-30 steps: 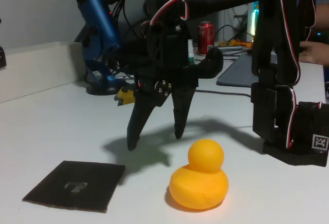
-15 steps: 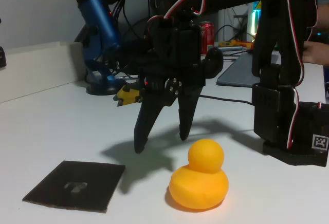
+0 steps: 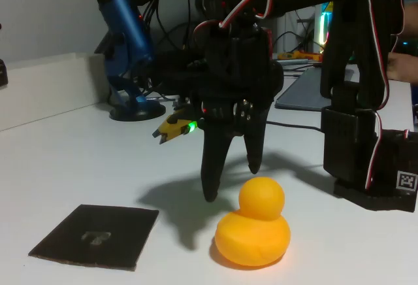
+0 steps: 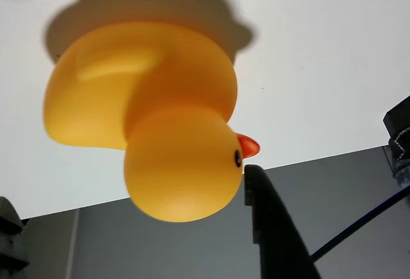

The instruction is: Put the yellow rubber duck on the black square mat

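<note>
Now gripper (image 3: 232, 184) hangs fingers apart just behind yellow rubber duck (image 3: 253, 224), not gripping it; duck sits on table (image 3: 65, 148) near front edge, black square mat (image 3: 96, 235) beside it.

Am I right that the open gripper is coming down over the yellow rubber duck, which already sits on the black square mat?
Not quite. The fixed view shows the yellow rubber duck on the bare white table, apart from the black square mat. The open gripper is just behind it, not over it.

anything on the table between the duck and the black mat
No, in the fixed view just bare white table, partly in shadow, separates the yellow rubber duck from the black square mat.
</note>
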### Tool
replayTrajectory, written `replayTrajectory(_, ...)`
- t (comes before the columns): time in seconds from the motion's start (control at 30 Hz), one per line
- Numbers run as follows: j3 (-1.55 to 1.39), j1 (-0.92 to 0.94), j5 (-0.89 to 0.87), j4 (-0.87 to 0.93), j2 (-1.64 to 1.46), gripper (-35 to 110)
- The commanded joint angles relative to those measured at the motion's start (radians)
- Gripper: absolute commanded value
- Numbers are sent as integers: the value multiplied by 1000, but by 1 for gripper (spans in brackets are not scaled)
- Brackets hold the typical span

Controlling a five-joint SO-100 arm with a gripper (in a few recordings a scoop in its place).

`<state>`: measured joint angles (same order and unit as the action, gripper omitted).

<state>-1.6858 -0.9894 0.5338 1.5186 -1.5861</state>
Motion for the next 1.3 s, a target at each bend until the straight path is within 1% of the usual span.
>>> replayTrajectory(0.0,-2,-37,12,32,-66,40)
replayTrajectory(0.33,-2,-37,12,106,-64,40)
replayTrajectory(0.93,-2,-41,14,103,-49,40)
replayTrajectory(1.1,0,-118,12,89,-6,40)
replayTrajectory(1.27,0,-117,12,89,52,40)
